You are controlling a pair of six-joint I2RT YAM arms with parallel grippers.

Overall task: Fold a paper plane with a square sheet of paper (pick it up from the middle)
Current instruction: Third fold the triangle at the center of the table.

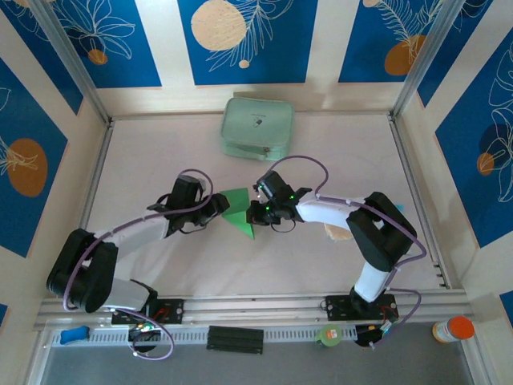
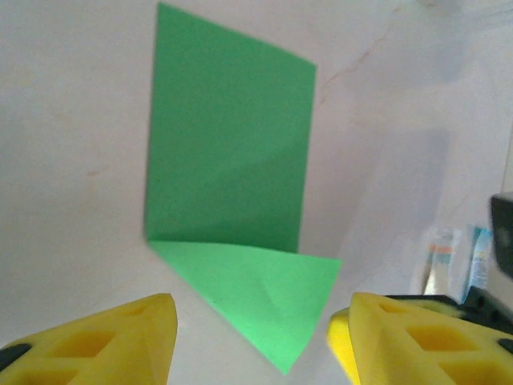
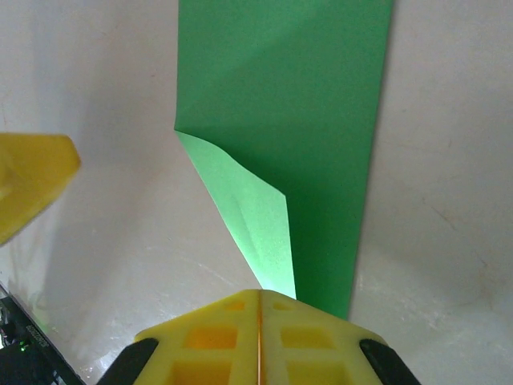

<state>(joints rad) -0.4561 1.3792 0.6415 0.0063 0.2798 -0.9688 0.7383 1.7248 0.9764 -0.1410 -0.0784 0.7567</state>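
You are looking at an early stage of the job: the square sheet of paper (image 1: pixel 239 213) is lying mid-table (image 1: pixel 160 152) between the 2 arms, and it is showing only 1 lighter triangular flap turned over along a crease. No pointed dart shape is forming yet, so most of the folds appear to be left.

Your left end effector (image 2: pixel 260 305) is pointing at the sheet from just beside it, its yellow fingers (image 2: pixel 120 341) standing apart and gripping nothing.

Your right end effector (image 3: pixel 259 295) is facing it from the other side. Its fingers are pressing together, and they appear to be pinching the tip of that lighter flap, though the contact itself is hiding under the fingertips.

Farther back, a pale mint zip pouch (image 1: pixel 256 127) is sitting near the far edge, well apart from the sheet.
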